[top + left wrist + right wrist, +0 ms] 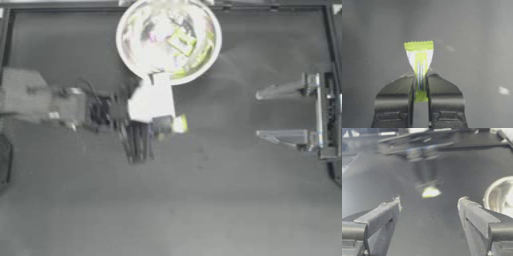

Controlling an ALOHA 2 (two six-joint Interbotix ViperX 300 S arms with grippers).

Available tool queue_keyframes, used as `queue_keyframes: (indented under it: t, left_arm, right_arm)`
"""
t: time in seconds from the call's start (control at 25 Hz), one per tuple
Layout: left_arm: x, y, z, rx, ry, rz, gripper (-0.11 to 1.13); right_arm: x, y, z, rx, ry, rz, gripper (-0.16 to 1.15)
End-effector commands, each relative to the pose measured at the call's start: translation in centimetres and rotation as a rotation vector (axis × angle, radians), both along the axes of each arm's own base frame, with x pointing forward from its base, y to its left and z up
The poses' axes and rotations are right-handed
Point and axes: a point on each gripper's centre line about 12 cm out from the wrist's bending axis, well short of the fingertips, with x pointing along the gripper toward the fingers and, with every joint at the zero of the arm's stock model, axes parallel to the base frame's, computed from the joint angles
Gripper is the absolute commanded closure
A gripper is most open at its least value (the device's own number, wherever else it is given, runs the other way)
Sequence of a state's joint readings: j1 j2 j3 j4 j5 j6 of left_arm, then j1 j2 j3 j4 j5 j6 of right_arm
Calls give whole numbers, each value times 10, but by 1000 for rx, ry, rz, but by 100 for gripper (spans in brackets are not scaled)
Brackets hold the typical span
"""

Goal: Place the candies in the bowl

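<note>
- The counter [220, 210] carries the bowl [133, 55] at top centre of the top view, with candies [180, 42] inside.
- My right gripper [270, 114] waits at the right edge, jaws spread.
- My left gripper [420, 82] pinches a yellow-green candy [420, 53], just below the bowl.

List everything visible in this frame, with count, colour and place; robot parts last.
bowl: one, shiny silvery-white, top centre of the table.
candies in the bowl: yellow-green wrappers show inside; count too blurred to tell.
held candy: one, yellow-green with white middle, pinched in the left gripper just below the bowl.
table: one, dark.
left gripper: mid-table, near the bowl's lower rim, shut on the candy.
right gripper: parked at the right side, jaws wide apart.
</note>
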State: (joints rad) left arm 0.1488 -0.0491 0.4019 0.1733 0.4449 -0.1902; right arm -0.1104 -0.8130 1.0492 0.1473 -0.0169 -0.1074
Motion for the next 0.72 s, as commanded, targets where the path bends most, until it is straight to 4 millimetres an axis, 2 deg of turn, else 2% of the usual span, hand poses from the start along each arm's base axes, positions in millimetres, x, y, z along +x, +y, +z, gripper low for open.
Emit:
queue_keyframes:
  t: [0.04,0.28,0.48,0.72]
  left_arm:
    - [-9,28,31,35,-111,53,62]
    - [-13,68,36,76,-160,120,62]
    - [-19,106,24,85,-139,202,61]
    - [-12,140,5,102,-91,241,61]
  right_arm:
    - [2,0,5,1,-15,-2,0]
    - [2,0,6,0,-21,-2,0]
    - [4,-1,5,-1,-27,-5,0]
    - [7,-2,3,-2,-27,-8,0]
